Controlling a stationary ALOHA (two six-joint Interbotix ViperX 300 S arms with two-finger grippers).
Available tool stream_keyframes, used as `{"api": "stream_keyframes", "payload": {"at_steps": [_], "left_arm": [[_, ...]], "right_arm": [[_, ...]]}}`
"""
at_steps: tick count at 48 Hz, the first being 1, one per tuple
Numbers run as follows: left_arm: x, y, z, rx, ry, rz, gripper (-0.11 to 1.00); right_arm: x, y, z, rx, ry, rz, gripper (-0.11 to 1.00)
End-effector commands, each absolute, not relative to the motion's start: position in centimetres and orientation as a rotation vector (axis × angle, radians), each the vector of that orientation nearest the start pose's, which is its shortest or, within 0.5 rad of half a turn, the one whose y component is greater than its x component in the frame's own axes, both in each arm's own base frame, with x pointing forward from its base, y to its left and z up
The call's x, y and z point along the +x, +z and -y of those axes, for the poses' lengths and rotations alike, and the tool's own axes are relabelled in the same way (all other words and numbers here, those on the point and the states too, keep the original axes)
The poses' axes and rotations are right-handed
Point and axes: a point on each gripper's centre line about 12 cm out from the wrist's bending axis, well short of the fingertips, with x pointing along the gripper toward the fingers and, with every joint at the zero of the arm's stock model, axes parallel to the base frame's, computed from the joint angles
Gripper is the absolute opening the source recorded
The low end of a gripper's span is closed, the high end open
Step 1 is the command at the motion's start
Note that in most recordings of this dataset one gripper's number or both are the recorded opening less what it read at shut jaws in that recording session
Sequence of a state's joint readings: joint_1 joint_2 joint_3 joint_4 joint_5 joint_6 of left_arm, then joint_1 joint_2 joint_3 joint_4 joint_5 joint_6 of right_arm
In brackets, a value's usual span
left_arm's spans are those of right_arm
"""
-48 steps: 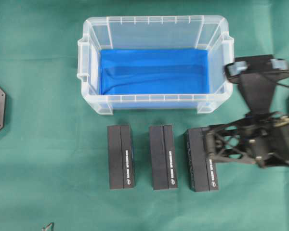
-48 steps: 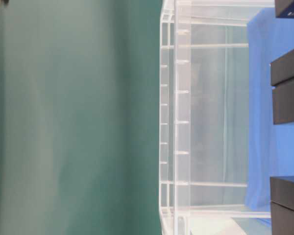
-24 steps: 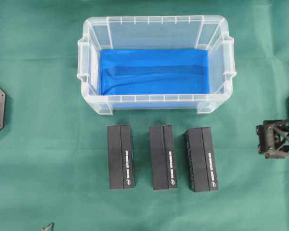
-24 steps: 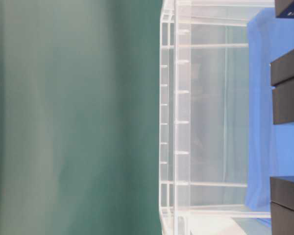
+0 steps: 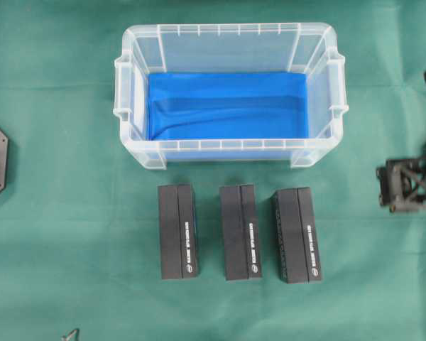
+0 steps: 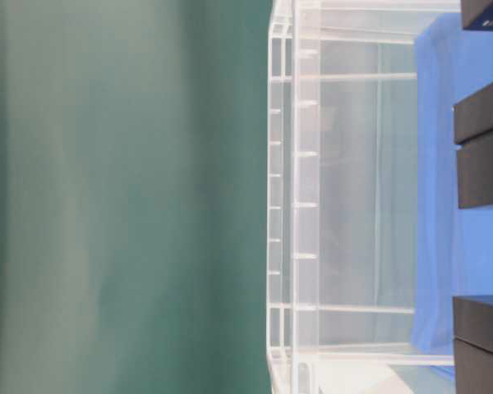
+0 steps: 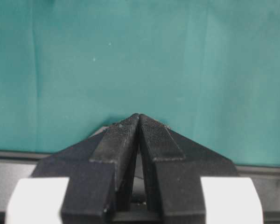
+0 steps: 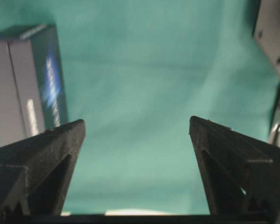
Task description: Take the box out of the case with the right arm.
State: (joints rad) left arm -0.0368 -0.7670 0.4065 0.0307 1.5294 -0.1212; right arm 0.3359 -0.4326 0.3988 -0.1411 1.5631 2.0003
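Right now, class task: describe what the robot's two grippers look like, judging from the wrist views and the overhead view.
The left gripper has matte black wedge fingers with finely ribbed surfaces, tapering to a point, flanked by white blocks on its body. The right gripper has similar black pointed fingers with hollowed, triangular undersides. In the overhead view its body is an all-black open lattice frame. No markings are visible.

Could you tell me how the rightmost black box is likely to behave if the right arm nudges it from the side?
The rightmost black box looks rigid, with crisp straight edges, so it would probably hold its shape. It stands on its narrow long side on the green cloth, so a nudge high up could tip it. The cloth may drag it a little.
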Motion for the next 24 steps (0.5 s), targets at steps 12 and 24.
{"api": "stream_keyframes", "payload": {"at_steps": [12, 24], "left_arm": [[16.3, 38.5, 0.2, -0.065, 0.067, -1.154, 0.00], [16.3, 38.5, 0.2, -0.066, 0.065, -1.153, 0.00]], "right_arm": [[22.1, 32.4, 0.6, 1.200, -1.243, -1.002, 0.87], [21.8, 32.4, 4.5, 1.168, -1.236, -1.003, 0.87]]}}
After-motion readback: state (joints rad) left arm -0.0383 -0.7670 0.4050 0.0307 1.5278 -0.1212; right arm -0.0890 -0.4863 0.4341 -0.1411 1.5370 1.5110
